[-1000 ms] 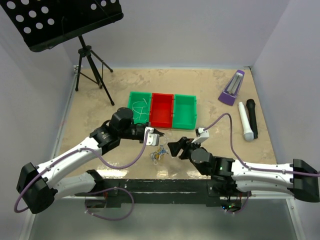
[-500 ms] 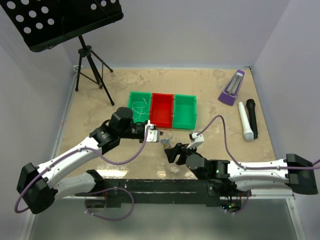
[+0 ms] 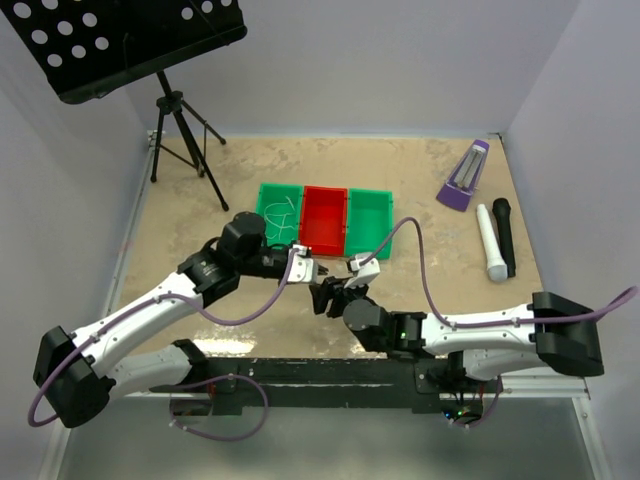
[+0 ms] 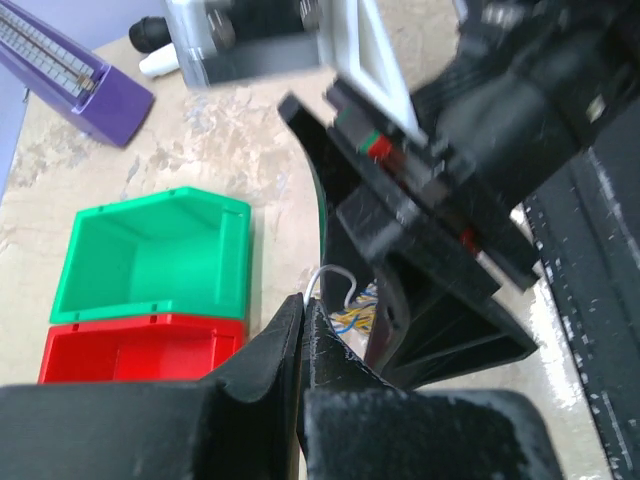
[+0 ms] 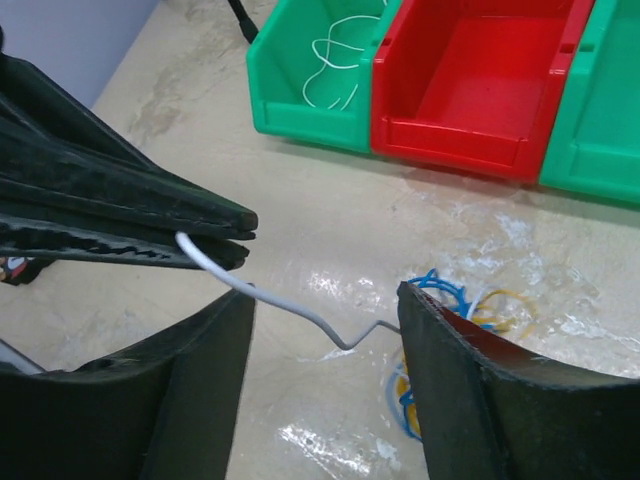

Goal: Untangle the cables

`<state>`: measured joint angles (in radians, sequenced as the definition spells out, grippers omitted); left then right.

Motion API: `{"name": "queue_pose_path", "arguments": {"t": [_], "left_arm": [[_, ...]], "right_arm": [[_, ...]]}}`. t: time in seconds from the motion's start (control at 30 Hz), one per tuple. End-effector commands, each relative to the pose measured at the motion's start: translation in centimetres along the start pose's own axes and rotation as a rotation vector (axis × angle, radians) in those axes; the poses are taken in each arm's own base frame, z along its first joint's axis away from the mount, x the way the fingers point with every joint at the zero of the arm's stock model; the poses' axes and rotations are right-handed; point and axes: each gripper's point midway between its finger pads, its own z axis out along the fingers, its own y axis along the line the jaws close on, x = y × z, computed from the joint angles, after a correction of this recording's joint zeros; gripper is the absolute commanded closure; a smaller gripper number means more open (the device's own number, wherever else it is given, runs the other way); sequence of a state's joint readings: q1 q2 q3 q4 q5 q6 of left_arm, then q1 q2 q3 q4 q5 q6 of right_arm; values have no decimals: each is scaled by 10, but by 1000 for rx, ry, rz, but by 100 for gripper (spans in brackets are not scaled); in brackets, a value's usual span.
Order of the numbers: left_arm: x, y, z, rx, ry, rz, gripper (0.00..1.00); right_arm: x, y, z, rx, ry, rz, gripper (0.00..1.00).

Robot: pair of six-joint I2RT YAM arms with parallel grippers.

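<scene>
On the beige table point(image 3: 420, 170), in front of the red bin point(image 5: 450, 155), the left pincer point(image 5: 238, 232) is clamped on the white cable point(image 5: 280, 300), which runs across the gap of the wide-open, empty right pincer point(image 5: 325, 300) to the tangled cables point(image 5: 465, 298).

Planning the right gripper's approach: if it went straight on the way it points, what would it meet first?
Probably the white cable stretched from the left gripper, crossing between the right gripper's open fingers; depth unclear.

Glossy plastic, shiny desk
The red bin point(image 5: 450, 148) is gleaming like smooth moulded plastic — the mottled desk point(image 5: 320, 215) is catching glare, the white cable point(image 5: 250, 288) looking slick.
</scene>
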<state>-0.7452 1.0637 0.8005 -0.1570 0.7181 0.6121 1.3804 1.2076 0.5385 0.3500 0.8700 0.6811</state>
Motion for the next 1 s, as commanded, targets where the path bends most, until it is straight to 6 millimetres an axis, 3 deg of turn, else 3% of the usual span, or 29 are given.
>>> {"name": "queue_pose_path", "arguments": {"t": [0.0,0.2,0.53,0.8,0.97], "left_arm": [[-54,7,-11,15,-123,-5,100],[-105,35,-27,-83,-210,51,100],[-207,90,-77,-329,-357,208,100],[-287,146,-156,-744,-504,336,100],[-333,166,-210,-973,-582,448,100]], "right_arm": [[-17,13,5,-36,-79,53,41],[10,10,2,-74,-9,108,56],[43,-7,1,-46,66,152,58],[70,-17,2,-20,123,160,56],[84,-19,3,-14,156,167,56]]}}
